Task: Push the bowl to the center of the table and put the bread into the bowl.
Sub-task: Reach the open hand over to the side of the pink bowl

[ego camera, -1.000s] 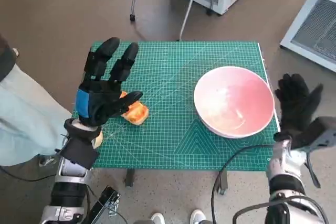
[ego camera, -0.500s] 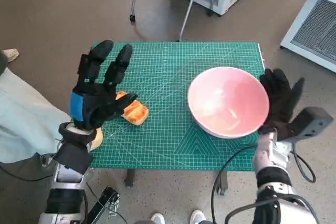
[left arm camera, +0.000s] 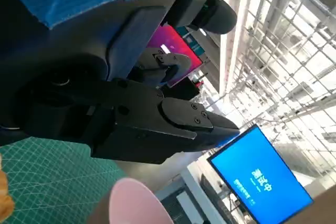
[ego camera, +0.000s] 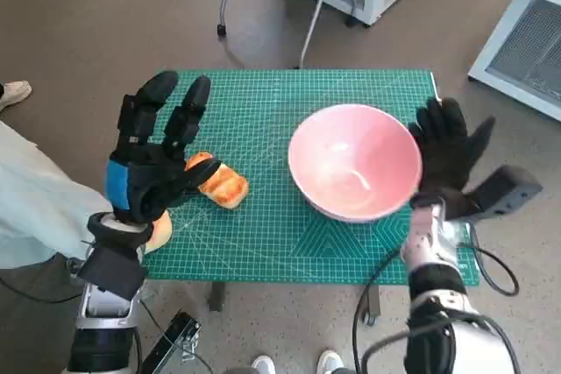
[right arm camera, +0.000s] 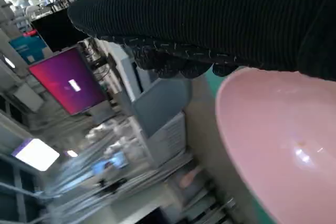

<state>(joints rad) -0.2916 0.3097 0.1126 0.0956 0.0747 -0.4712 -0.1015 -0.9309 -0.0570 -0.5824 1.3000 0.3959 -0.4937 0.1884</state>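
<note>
Your table (ego camera: 263,243) carries a green cutting mat that covers nearly its whole top, and on it the pink bowl (ego camera: 355,162) sits right of the middle, upright and with nothing in it. Your right hand (ego camera: 447,157) stands just beside the bowl's right rim, fingers spread and pointing away from you, palm facing up; from the head view you cannot tell for certain whether the glove touches the rim, though in the right wrist view the glove (right arm camera: 220,19) lies tight against the bowl's edge (right arm camera: 273,145). It holds nothing. Your left hand (ego camera: 149,164) hovers raised over the left part of the mat, fingers apart and stretched toward the far edge, thumb out to the right, holding nothing as well. The bread (ego camera: 219,183), a golden-orange roll, lies on the mat just right of that hand, partly hidden by the thumb, well apart from the bowl, with bare mat between them. A second pale, rounded thing (ego camera: 160,229) peeks out at the near left edge of the table behind your left wrist. At the far left, a person's trouser leg (ego camera: 31,208) and shoe (ego camera: 13,91) show beside the table. Beyond the far edge stand chair legs (ego camera: 263,6) with castors.
</note>
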